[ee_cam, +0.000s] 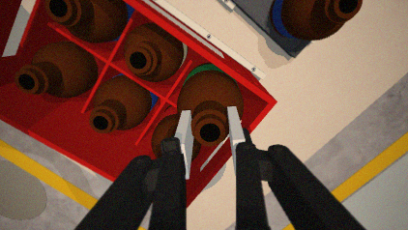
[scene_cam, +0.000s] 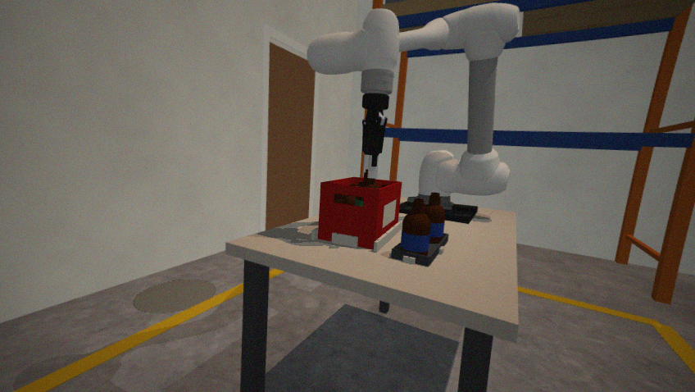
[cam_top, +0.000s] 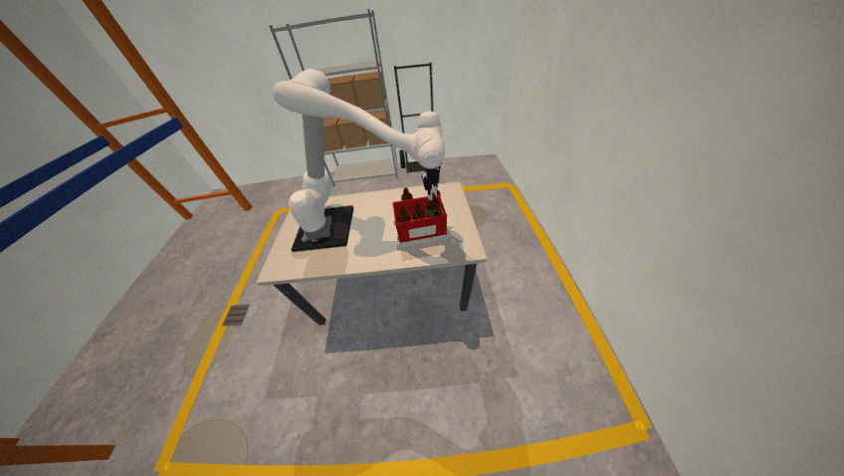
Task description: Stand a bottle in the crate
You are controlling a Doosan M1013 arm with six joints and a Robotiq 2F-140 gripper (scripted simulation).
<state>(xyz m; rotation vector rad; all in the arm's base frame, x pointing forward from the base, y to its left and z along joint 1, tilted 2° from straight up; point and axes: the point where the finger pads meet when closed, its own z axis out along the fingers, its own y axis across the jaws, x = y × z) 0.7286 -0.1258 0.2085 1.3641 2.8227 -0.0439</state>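
Observation:
My gripper (ee_cam: 210, 122) (cam_top: 433, 192) (scene_cam: 372, 170) is shut on the neck of a brown bottle with a green label (ee_cam: 208, 88) (cam_top: 433, 206). The bottle is held partway down in a corner cell of the red crate (ee_cam: 92, 151) (cam_top: 403, 234) (scene_cam: 350, 221), on the side nearest the tray. Several other brown bottles fill the remaining cells, for example one bottle (ee_cam: 138, 52); another is partly hidden under my left finger. The dark tray (scene_cam: 422, 257) (ee_cam: 258, 14) lies beside the crate. It holds two upright bottles with blue labels (scene_cam: 416, 232) (scene_cam: 436, 217); one blue-labelled bottle also shows in the wrist view (ee_cam: 314, 16).
The crate and tray stand on a beige table (scene_cam: 467, 287) (cam_top: 366, 260), with the arm's black base plate (cam_top: 323, 229) at its other end. A yellow floor line (cam_top: 567, 278) runs around the table. A metal shelf with boxes (cam_top: 354, 100) and orange-blue racking (scene_cam: 676, 160) stand beyond.

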